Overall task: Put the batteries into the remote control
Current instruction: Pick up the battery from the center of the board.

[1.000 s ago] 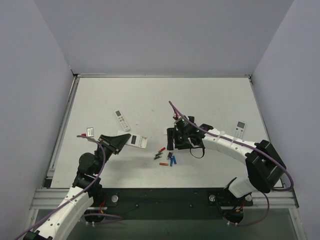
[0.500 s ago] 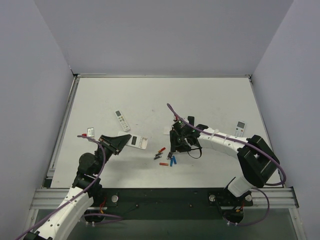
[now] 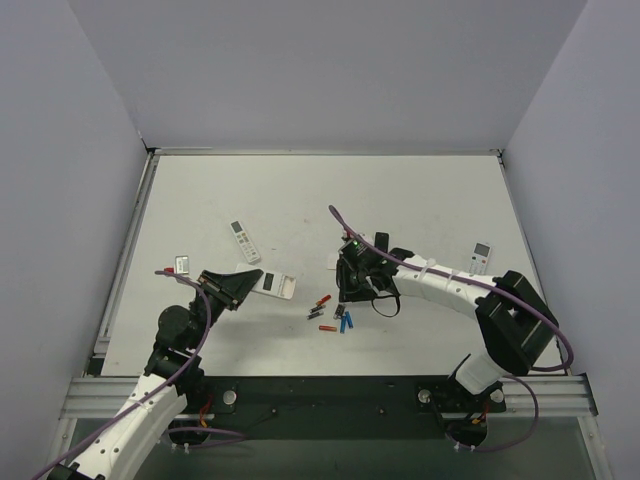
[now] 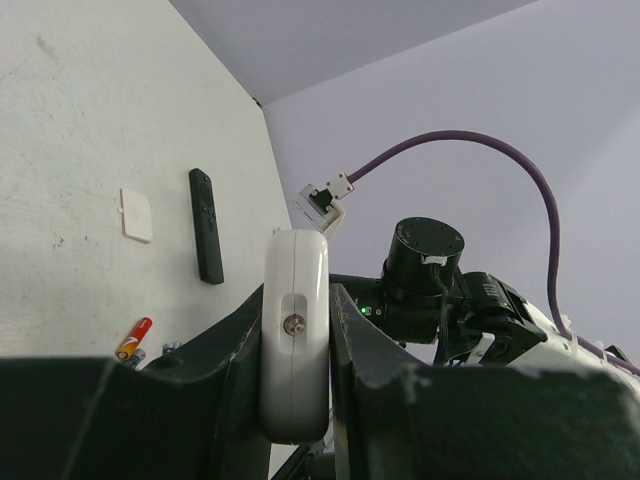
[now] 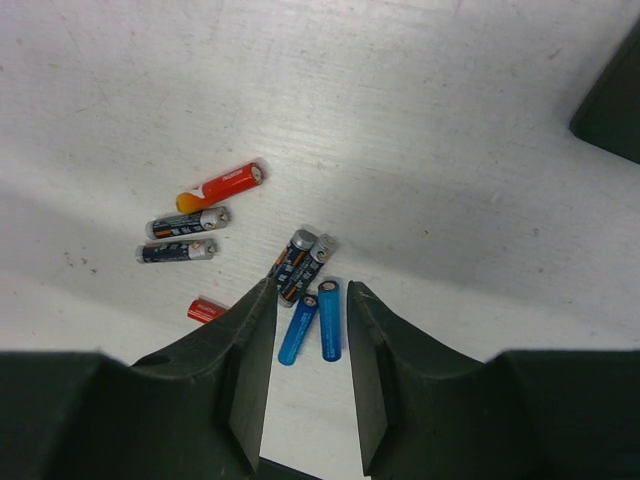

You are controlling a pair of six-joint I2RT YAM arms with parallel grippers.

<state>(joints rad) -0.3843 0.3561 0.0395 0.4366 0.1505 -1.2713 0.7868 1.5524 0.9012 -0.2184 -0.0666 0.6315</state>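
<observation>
Right pincer [image 5: 309,292] shifted left, parted over batteries [image 5: 329,322], left pincer [image 4: 297,305] clamps remote control [image 4: 293,262]

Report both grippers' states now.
Left gripper: shut on the remote control.
Right gripper: open, empty, above the batteries.

Three cameras, one scatter of batteries [image 3: 331,314]

The overhead camera looks steeply down from above and behind the arm bases, taking in the whole tabletop [image 3: 320,195] from afar. The right wrist camera stares straight down between its own jaws, close above the batteries [image 5: 300,270]. The left wrist camera skims low across the tabletop [image 4: 80,150] from left of the batteries, past the remote control [image 4: 294,335] clamped in its jaws; one orange-red battery [image 4: 133,338] shows there too.
</observation>
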